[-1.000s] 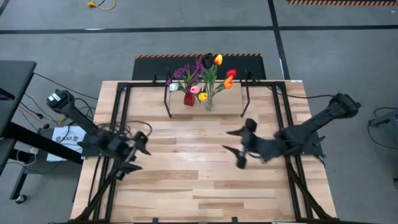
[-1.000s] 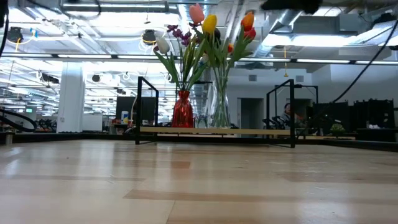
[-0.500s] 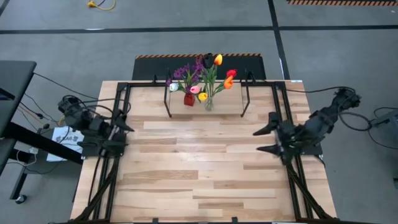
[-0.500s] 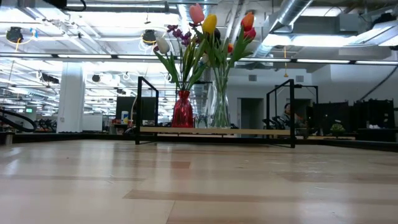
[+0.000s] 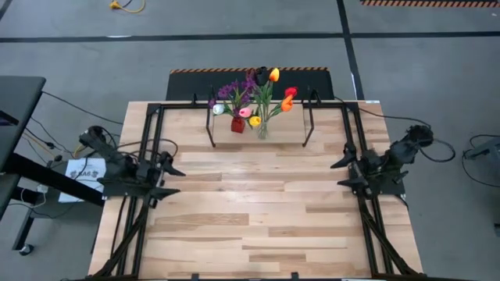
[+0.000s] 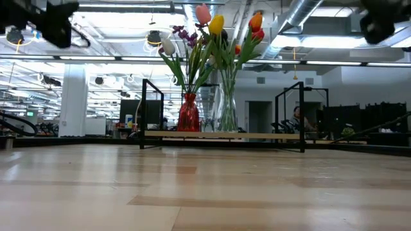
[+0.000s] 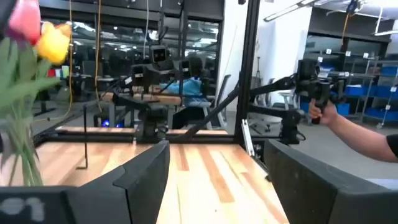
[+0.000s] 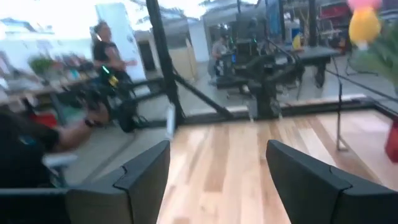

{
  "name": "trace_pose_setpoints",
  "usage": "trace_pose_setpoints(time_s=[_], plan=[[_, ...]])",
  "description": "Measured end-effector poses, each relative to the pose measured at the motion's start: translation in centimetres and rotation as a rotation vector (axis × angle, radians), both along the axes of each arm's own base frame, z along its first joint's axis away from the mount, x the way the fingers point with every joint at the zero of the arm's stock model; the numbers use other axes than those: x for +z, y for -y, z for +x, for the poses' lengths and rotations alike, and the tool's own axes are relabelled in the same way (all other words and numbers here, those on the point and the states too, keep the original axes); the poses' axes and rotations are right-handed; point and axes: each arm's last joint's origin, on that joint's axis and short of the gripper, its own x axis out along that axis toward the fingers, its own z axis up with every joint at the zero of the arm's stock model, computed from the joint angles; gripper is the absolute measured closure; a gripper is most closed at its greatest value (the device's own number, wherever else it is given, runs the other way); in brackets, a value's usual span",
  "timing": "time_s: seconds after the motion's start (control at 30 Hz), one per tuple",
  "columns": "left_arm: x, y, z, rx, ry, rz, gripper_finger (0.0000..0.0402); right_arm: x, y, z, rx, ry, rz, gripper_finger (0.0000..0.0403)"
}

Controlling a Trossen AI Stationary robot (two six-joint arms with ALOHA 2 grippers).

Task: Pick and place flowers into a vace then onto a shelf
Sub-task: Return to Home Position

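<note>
Both arms have drawn back over the bench (image 5: pixel 258 211) since a second ago, the left arm (image 5: pixel 117 165) now folded at its left edge and the right arm (image 5: pixel 387 162) at its right edge. Left jaws and right jaws are both spread wide and hold nothing. At the far middle of the bench stands the shelf (image 5: pixel 293 126), and on it the red vase (image 5: pixel 237 125) and the clear vase (image 5: pixel 263 129) sit side by side, holding the flowers (image 5: pixel 248 92) upright.
</note>
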Motion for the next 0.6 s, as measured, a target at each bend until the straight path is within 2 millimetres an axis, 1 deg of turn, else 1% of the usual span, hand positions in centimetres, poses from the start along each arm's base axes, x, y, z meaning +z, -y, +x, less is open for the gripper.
trace_pose_setpoints(time_s=[0.1,0.2,0.23,0.3,0.37,0.4,0.6], plan=[[-1.7,0.3,0.5,0.029,0.011,-0.019,0.0148,-1.8,-0.2,0.5,-0.044,-0.074,-0.048,0.0143],[-2.5,0.3,0.6,0.048,-0.029,-0.015,0.0148,-2.0,-0.2,0.6,-0.06,-0.082,-0.034,0.0143],[-2.7,0.4,0.6,0.044,-0.044,-0.008,0.0148,-2.4,-0.2,0.7,-0.073,-0.107,-0.049,0.0143],[-2.8,0.4,0.7,0.039,-0.052,-0.002,0.0148,-3.3,-0.2,0.6,-0.08,-0.166,-0.072,0.0143],[-2.8,0.4,0.7,0.041,-0.053,0.007,0.0148,-3.1,-0.1,0.6,-0.089,-0.16,-0.055,0.0143],[-2.9,0.4,0.7,0.043,-0.052,0.02,0.0148,-3.2,-0.1,0.5,-0.089,-0.174,-0.066,0.0143],[-3.1,0.4,0.7,0.063,-0.06,0.096,0.0148,-4.9,-0.3,0.9,-0.096,-0.226,-0.113,0.0143]])
